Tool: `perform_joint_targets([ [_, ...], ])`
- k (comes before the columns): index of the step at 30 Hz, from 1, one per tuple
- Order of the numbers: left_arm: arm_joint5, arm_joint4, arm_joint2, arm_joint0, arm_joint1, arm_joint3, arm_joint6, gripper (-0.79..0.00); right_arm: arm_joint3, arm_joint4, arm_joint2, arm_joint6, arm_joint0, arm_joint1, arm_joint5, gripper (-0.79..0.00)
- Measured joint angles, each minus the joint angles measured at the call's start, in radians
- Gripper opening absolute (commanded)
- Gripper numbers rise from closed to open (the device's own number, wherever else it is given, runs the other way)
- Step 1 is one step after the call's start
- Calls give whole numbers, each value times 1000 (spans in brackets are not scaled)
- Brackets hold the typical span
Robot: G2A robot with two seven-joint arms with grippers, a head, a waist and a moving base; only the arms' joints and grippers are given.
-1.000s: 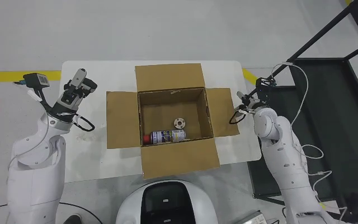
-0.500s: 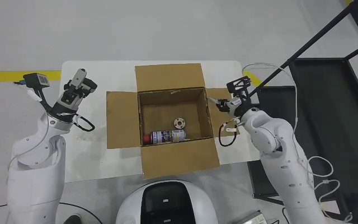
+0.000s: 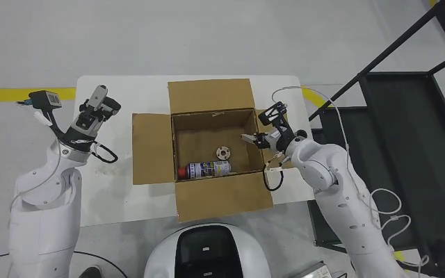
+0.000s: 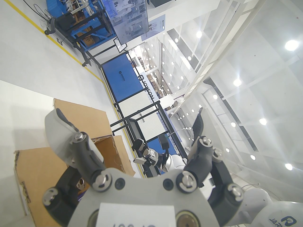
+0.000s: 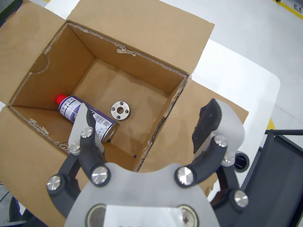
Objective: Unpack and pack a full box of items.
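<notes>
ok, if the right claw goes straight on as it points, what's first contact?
Likely the bare floor of the open brown cardboard box, beside the round silver metal flange; depth unclear.

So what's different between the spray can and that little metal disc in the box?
The spray can is long, red-capped and labelled; the metal disc is small, round and bare silver. The spray can lies on its side close along a wall; the metal disc lies flat nearer the middle. Both rest on the floor of the cardboard box.
</notes>
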Motion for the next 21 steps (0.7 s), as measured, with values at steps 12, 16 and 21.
perform_joint_targets([
  [12, 0, 0, 0, 0, 0, 0, 0, 0, 18, -41, -219, 175, 132, -27, 51, 0],
  [16, 0, 0, 0, 0, 0, 0, 0, 0, 87, -26, -344, 234, 221, -55, 161, 0],
  [21, 0, 0, 0, 0, 0, 0, 0, 0, 202, 10, -454, 277, 295, -93, 328, 0],
])
